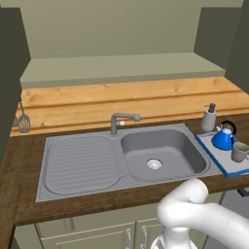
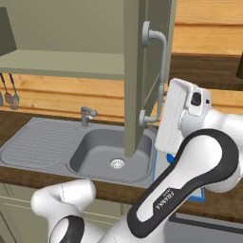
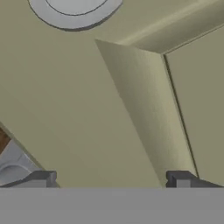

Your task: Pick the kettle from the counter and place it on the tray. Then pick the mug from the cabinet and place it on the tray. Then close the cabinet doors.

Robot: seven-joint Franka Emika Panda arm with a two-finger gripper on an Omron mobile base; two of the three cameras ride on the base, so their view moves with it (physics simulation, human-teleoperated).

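The blue kettle (image 1: 223, 138) and the grey mug (image 1: 240, 151) both stand on the blue-rimmed tray (image 1: 214, 154), on the counter (image 1: 97, 202) right of the sink. The cabinet (image 1: 116, 68) is open, its pale green shelf bare. Its right door (image 2: 135, 71) swings out towards me, with a silver bar handle (image 2: 161, 61) on its face. My white hand (image 2: 182, 111) is close beside that door, just under the handle. In the hand view my gripper (image 3: 109, 179) is open, its fingertips (image 3: 41, 177) wide apart and almost against the olive door panel (image 3: 131, 109).
A grey steel sink (image 1: 160, 151) with a tap (image 1: 121, 120) sits mid-counter. A soap pump bottle (image 1: 209, 118) stands behind the tray. Utensils (image 1: 23, 121) hang on the left wall. The left cabinet door (image 1: 9, 73) stands open at the left edge. My arm's elbow (image 1: 194, 209) is low in front.
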